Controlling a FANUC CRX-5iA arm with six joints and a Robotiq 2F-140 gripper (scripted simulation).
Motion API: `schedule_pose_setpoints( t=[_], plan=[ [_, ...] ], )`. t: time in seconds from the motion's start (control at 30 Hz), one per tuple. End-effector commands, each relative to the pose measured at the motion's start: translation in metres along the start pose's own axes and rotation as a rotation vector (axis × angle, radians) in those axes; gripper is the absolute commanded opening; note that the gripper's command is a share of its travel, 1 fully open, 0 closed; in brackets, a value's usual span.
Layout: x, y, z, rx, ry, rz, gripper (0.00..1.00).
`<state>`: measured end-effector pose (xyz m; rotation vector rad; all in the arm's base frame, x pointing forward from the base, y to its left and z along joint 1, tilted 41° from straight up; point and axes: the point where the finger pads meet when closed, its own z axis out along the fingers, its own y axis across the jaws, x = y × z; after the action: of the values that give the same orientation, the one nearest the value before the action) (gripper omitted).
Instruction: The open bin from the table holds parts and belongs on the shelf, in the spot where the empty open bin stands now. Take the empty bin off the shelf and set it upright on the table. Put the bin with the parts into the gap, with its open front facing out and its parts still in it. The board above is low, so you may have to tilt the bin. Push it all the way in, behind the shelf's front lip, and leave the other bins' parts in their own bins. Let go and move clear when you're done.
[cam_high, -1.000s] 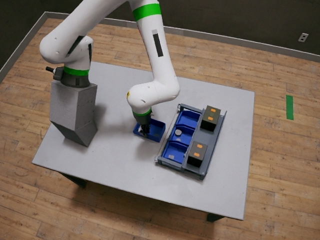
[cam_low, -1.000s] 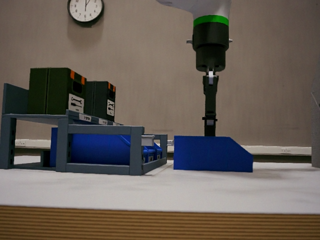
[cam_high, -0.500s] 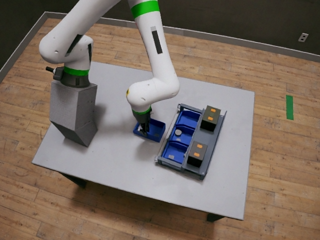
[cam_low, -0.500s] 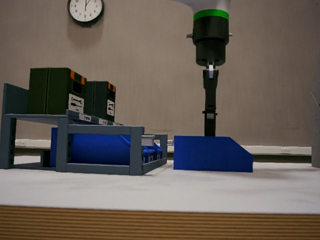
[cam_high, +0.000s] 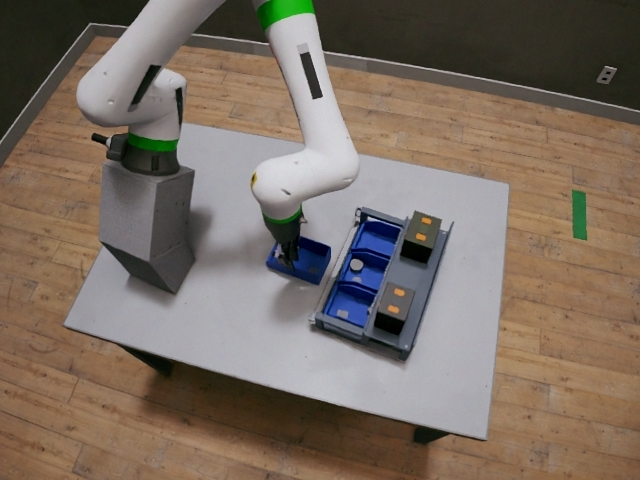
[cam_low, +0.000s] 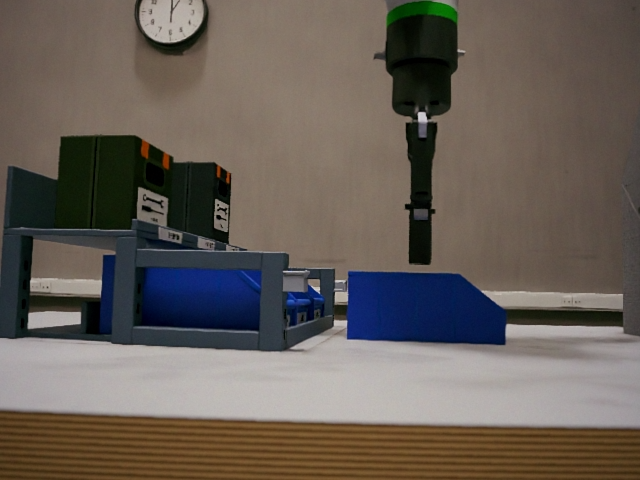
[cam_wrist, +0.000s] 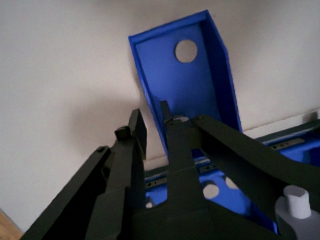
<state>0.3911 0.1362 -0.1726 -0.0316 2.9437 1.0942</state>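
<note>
A blue open bin (cam_high: 310, 255) (cam_low: 413, 310) (cam_wrist: 185, 85) stands upright on the table (cam_high: 232, 320) beside the shelf (cam_high: 426, 268) (cam_low: 206, 258). A small round part (cam_wrist: 186, 50) lies in it, and its low open front points away from the shelf. My gripper (cam_high: 288, 266) (cam_low: 419, 262) (cam_wrist: 153, 115) hangs just above one side wall of this bin. Its fingers stand a narrow gap apart with nothing between them. In the shelf's lower level stand three blue bins: the far one (cam_high: 379, 238) looks empty, the middle one holds a grey disc (cam_high: 356, 265), and the near one holds a small grey part (cam_high: 341, 313).
Two dark green boxes (cam_high: 421, 236) (cam_high: 394, 308) (cam_low: 111, 180) stand on the shelf's upper board. The robot's grey pedestal (cam_high: 144, 222) stands at the table's left. The low board (cam_low: 206, 256) spans above the shelved bins.
</note>
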Motion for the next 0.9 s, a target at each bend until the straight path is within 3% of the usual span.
schedule_pose_setpoints(
  t=[0.0,0.87],
  plan=[
    [-0.001,0.0,-0.005,0.001,-0.001,0.0,0.24],
    [0.0,0.0,-0.044,0.001,-0.001,0.0,0.24]
  ],
)
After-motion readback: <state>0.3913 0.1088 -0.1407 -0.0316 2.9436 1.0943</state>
